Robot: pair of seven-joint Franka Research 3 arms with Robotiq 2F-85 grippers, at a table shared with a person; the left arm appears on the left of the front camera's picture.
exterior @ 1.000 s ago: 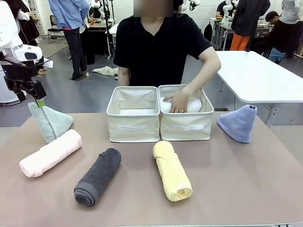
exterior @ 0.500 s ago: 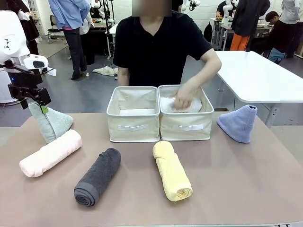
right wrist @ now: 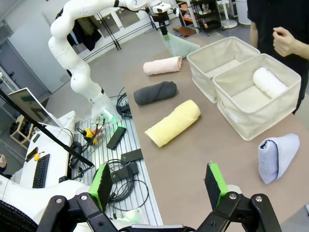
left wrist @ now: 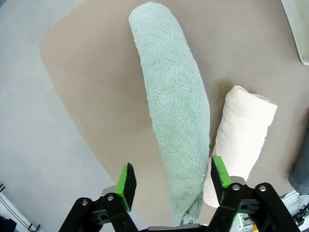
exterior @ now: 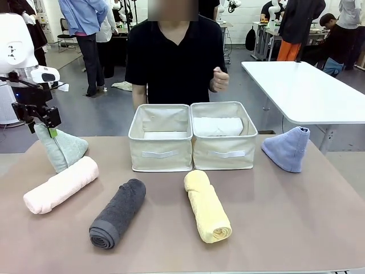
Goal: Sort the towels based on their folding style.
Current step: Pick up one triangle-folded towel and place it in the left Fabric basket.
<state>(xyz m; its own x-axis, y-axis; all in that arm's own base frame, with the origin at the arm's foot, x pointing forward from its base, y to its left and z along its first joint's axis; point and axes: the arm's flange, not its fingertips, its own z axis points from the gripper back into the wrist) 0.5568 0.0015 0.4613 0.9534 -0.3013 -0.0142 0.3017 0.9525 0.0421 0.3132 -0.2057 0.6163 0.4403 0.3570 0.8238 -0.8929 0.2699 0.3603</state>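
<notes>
Ok, your left gripper [left wrist: 173, 181] sits at far left with fingers apart, straddling the tip of the mint cone towel [left wrist: 174, 111], not pinching it. Pink roll [exterior: 61, 184] lies against the cone's near side, close by one finger. Grey roll [exterior: 118, 213] and yellow roll [exterior: 207, 205] lie near of the two bins [exterior: 160, 154]. White roll [exterior: 218, 126] is in the right bin. Lavender cone [exterior: 287, 148] is far right. Right gripper [right wrist: 159, 185] is spread, holding nothing, above the table.

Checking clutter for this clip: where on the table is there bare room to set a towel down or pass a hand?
Widest bare patch: front right, between the yellow roll and the lavender cone. A narrower lane runs between the dark grey roll and yellow roll. Crowded at left: mint cone touches the pink roll.
</notes>
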